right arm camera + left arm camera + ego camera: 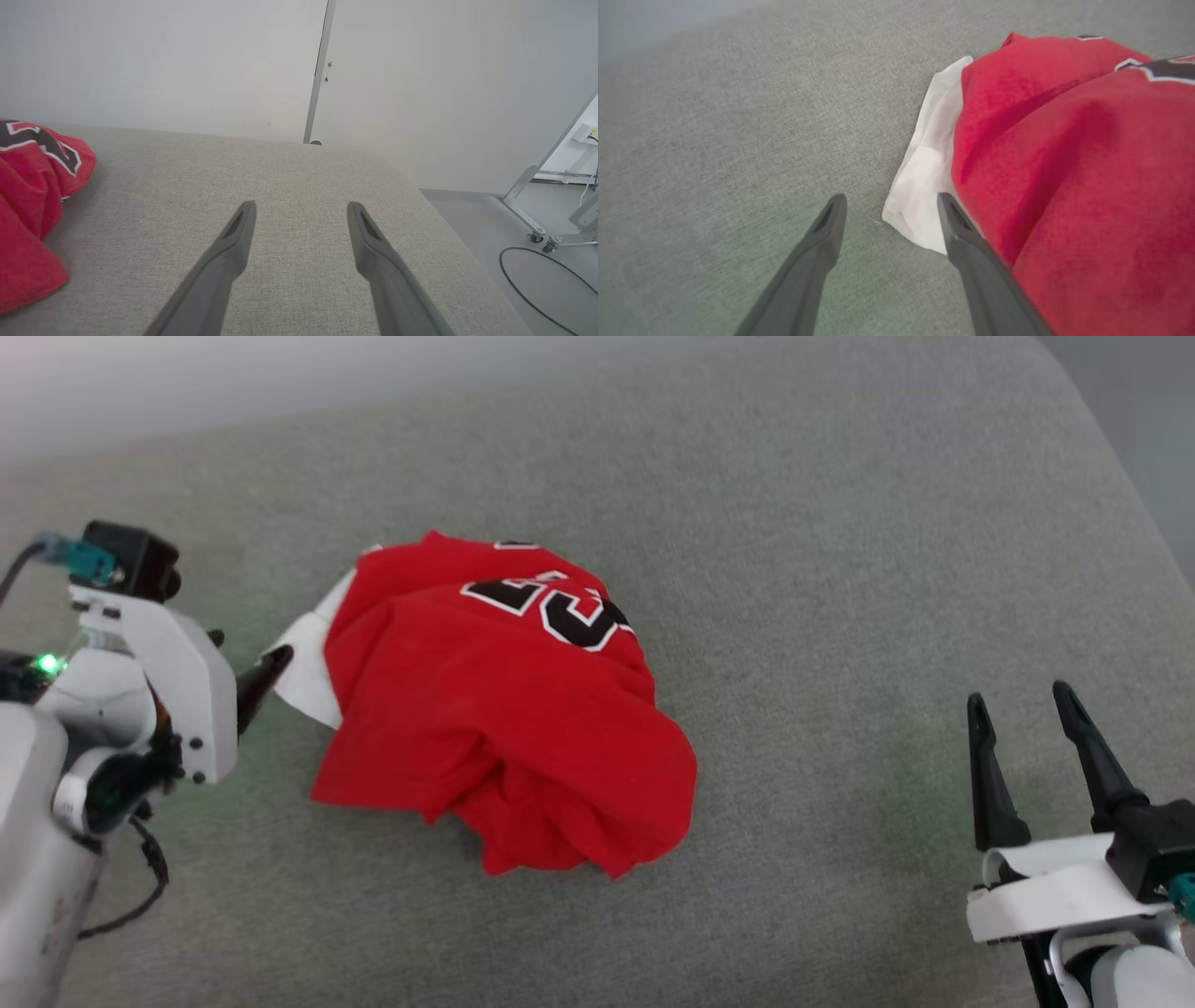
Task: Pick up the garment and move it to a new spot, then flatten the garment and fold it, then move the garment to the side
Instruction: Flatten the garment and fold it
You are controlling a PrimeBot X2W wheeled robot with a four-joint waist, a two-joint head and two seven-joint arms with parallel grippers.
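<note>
Trouble from here would most likely start at the grasp itself. The garment (504, 709) lies in a crumpled red heap near the middle of the grey fabric-covered counter (840, 523). Its black "23" print (560, 605) faces up toward the far side, and one white sleeve (924, 182) pokes out from the heap's left edge. The left gripper (892, 199) hovers low at that sleeve with its jaws apart and holding nothing. In the left wrist view one finger sits over bare counter and the other near the line where white meets red. The right gripper (1019, 695) is well apart from the cloth, off to the right over bare counter, with its jaws likewise spread and empty.

My reading is that the pick-up has not yet begun, so every step of the task is left. If the left jaws close on the sleeve edge alone (a thin bit of cloth), it could slip out on the lift. The shirt could also hang lopsided from one corner and land twisted, which would make flattening harder. Coming down too hard could pinch the counter's own fabric along with the sleeve. With the folds bunched as they are, I cannot tell where the collar or hem lies, so a grab deeper into the red mass risks catching several layers at once.
</note>
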